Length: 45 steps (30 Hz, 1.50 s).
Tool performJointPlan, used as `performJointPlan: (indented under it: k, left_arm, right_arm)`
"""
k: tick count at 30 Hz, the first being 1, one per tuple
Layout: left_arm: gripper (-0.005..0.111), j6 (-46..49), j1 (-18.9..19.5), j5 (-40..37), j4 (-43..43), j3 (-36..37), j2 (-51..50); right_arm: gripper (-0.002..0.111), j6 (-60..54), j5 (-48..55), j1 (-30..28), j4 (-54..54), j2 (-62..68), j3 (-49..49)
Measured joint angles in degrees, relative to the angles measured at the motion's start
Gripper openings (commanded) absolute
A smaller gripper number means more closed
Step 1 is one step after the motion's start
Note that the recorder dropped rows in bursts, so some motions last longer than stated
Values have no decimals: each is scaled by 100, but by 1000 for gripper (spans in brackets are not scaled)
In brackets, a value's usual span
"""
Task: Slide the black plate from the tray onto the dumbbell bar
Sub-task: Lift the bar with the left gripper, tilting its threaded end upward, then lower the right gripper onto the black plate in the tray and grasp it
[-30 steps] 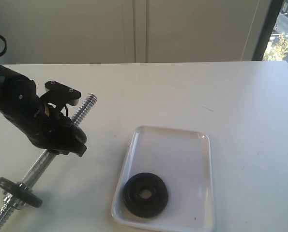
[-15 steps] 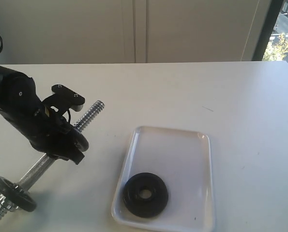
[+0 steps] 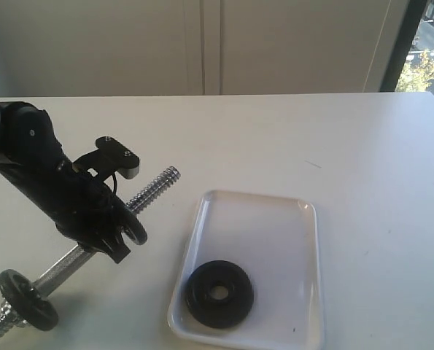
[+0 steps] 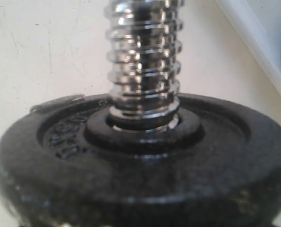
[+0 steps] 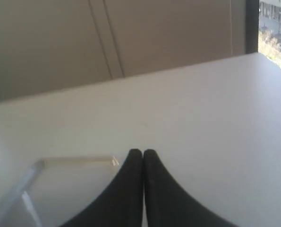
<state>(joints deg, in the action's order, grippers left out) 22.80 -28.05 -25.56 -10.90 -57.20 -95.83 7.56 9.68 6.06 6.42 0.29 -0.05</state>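
Observation:
The black plate (image 3: 219,293) lies flat in the near left corner of the white tray (image 3: 275,233). My left gripper (image 3: 113,227) is shut on the chrome dumbbell bar (image 3: 152,188) and holds it slanted off the table. The bar's bare threaded end points at the tray's far left corner. A black disc (image 4: 140,179) sits on the bar (image 4: 144,61) right in front of the left wrist camera and hides the fingers there. Another black disc (image 3: 27,299) sits near the bar's low end. My right gripper (image 5: 143,152) is shut with nothing in it, and is out of the exterior view.
The white table (image 3: 362,168) runs wide to the right and back, up to a pale wall. One clear tray corner (image 5: 38,164) shows beside the right gripper in the right wrist view.
The left arm has swung the bar so that its free threaded end moved right and toward the tray. The plate in the tray has not moved.

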Motion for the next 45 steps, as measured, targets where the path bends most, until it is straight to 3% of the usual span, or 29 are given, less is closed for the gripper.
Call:
performJointPlan:
  k: [9, 12, 14, 19, 22, 28, 31, 34, 40, 45]
  left_arm:
    - [0, 0, 0, 0, -12, 0, 0]
    - [0, 0, 0, 0, -12, 0, 0]
    - [0, 0, 0, 0, -25, 0, 0]
    - [0, 0, 0, 0, -25, 0, 0]
    - [0, 0, 0, 0, -25, 0, 0]
    - [0, 0, 0, 0, -25, 0, 0]
    - [0, 0, 0, 0, -25, 0, 0]
    - [0, 0, 0, 0, -25, 0, 0]
    - [0, 0, 0, 0, -25, 0, 0]
    - [0, 0, 0, 0, -25, 0, 0]
  right_arm:
    - [0, 644, -2784, 0, 1090, 0, 0]
    - [0, 1123, -3131, 0, 1103, 0, 0]
    - [0, 1445, -2763, 0, 1059, 0, -30]
    - [0, 1177, -433, 0, 893, 578, -575]
    - [0, 208, 409, 28, 1255, 1553, -1185]
    - [0, -2924, 2230, 419, 3100, 4227, -2990]
    - [0, -3583, 2971, 769, 3295, 5508, -3840]
    - [0, -3430, 3182, 1294, 2538, 6386, -4451]
    - [0, -1786, 3486, 2830, -24, 7416, -5292]
    - [1, -1457, 3495, 3794, -878, 8174, -5479]
